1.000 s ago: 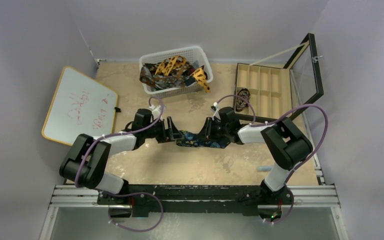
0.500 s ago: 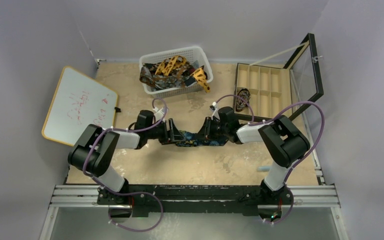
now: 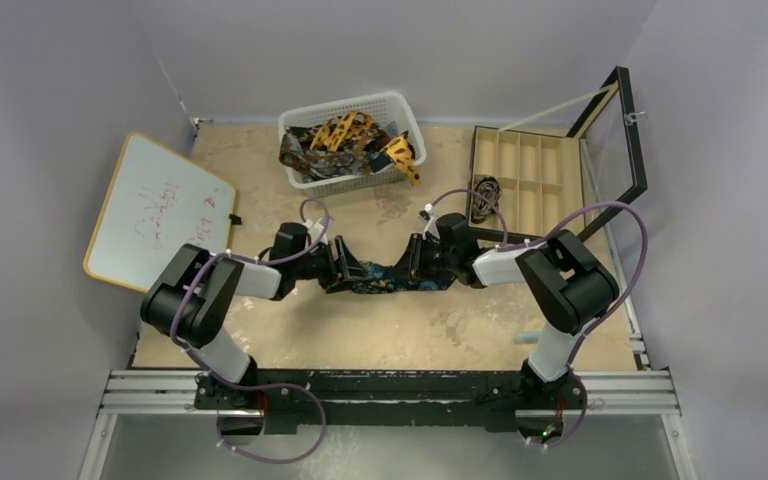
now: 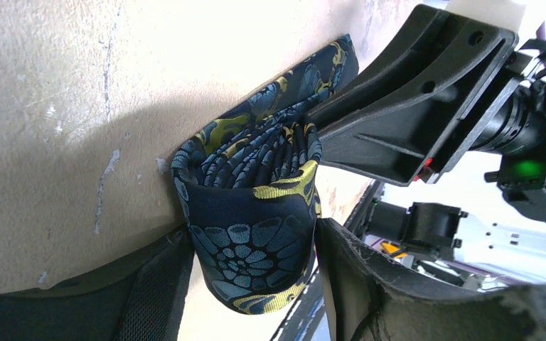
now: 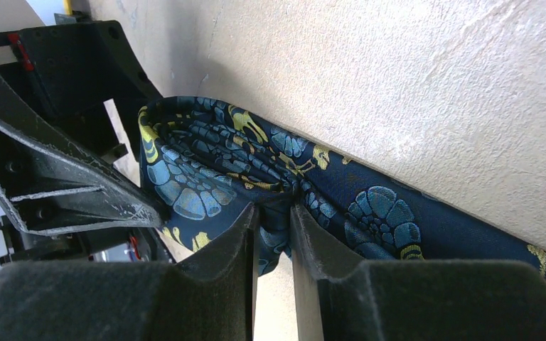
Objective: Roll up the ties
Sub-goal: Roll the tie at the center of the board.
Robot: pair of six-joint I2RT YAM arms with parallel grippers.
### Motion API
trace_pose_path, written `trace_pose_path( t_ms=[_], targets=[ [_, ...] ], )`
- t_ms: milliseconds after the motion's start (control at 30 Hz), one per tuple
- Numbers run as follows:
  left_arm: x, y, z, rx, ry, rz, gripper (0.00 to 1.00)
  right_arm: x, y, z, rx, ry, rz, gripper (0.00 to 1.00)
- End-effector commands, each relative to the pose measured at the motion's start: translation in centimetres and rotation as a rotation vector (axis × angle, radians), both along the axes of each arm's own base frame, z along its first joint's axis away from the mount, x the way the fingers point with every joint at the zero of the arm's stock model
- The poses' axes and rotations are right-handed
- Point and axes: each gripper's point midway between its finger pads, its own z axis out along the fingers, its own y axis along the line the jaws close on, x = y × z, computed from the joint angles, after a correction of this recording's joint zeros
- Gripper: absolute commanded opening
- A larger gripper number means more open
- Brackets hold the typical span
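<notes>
A dark navy tie (image 3: 390,278) with blue and gold print lies on the table between my two grippers. Its left part is wound into a roll (image 4: 249,185), and my left gripper (image 4: 252,233) is shut on that roll, with both fingers against its sides. My right gripper (image 5: 274,211) is shut on a bunched fold of the same tie (image 5: 370,213). The flat length runs on to the right along the table. From above, the left gripper (image 3: 348,268) and right gripper (image 3: 412,265) face each other across the tie. More ties (image 3: 345,140), orange-yellow and dark brown, lie heaped in the basket.
The white mesh basket (image 3: 398,105) stands at the back centre. A black compartment box (image 3: 525,165) with its glass lid (image 3: 615,140) up sits at the back right, with a rolled tie (image 3: 484,195) in a near cell. A whiteboard (image 3: 160,210) lies at the left.
The left gripper has turned a little, and its jaws have narrowed onto the roll. The right gripper has kept its pinch in place.
</notes>
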Motion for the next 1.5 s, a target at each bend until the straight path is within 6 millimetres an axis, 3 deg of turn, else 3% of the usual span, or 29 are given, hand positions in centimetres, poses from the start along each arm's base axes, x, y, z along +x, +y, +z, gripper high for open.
trace_pose_path(
  t_ms=[0, 233, 433, 633, 1133, 1467],
  targets=[
    [0.5, -0.2, 0.4, -0.048, 0.032, 0.038, 0.60, -0.5, -0.8, -1.8, -0.057, 0.042, -0.011, 0.24],
    [1.1, 0.3, -0.2, 0.002, 0.038, 0.072, 0.50, -0.2, -0.6, -0.9, -0.038, 0.017, -0.010, 0.27],
    [1.9, 1.1, 0.5, 0.093, -0.009, 0.090, 0.38, 0.3, -0.6, 1.5, -0.031, -0.035, -0.014, 0.39],
    [2.0, 1.5, 1.0, 0.124, -0.028, 0.093, 0.39, 1.1, -0.1, 3.8, 0.011, -0.097, -0.020, 0.44],
    [2.1, 1.6, 1.1, 0.148, -0.019, 0.084, 0.47, 1.2, 2.4, 1.3, 0.000, -0.042, 0.035, 0.30],
    [2.3, 2.1, 1.0, 0.186, -0.037, 0.088, 0.57, -1.8, 1.9, 2.1, 0.075, 0.045, 0.027, 0.25]
  ],
)
